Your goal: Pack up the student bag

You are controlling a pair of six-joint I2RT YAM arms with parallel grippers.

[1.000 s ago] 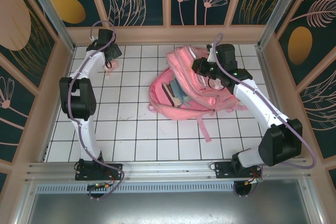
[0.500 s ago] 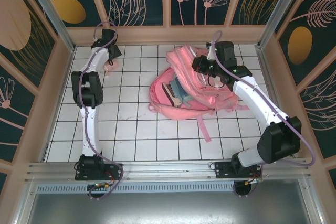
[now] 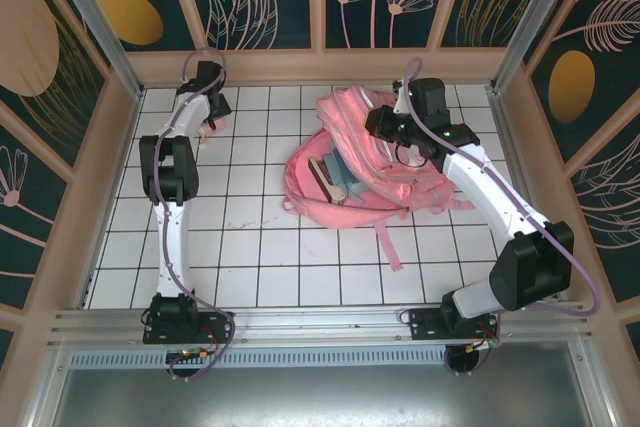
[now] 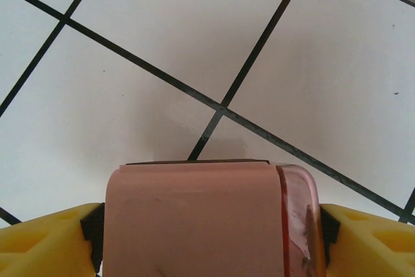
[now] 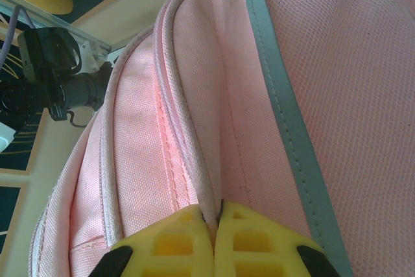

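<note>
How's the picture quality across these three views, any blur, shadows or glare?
Top external: evenly lit and sharp, with a soft sheen on the metal sheet at the near edge. Left wrist: crisp tile lines, a faint shadow on the table ahead of the pink box. Right wrist: student bag weave in focus, no glare.

No readable text, label, brand, number or sign shows anywhere — not on any surface.

Coarse matt weave is noted on the large pink cloth student bag [image 5: 363,63]; its pale grey strip [image 5: 285,108] is seen smoother. Smooth plastic, glossy along one edge, is recorded for the small pink rounded box [image 4: 194,218]. A smooth, faint sheen is observed on the white tiled worktop [image 4: 194,24]. Matt yellow plastic is noted on the right claw [image 5: 216,215].
</note>
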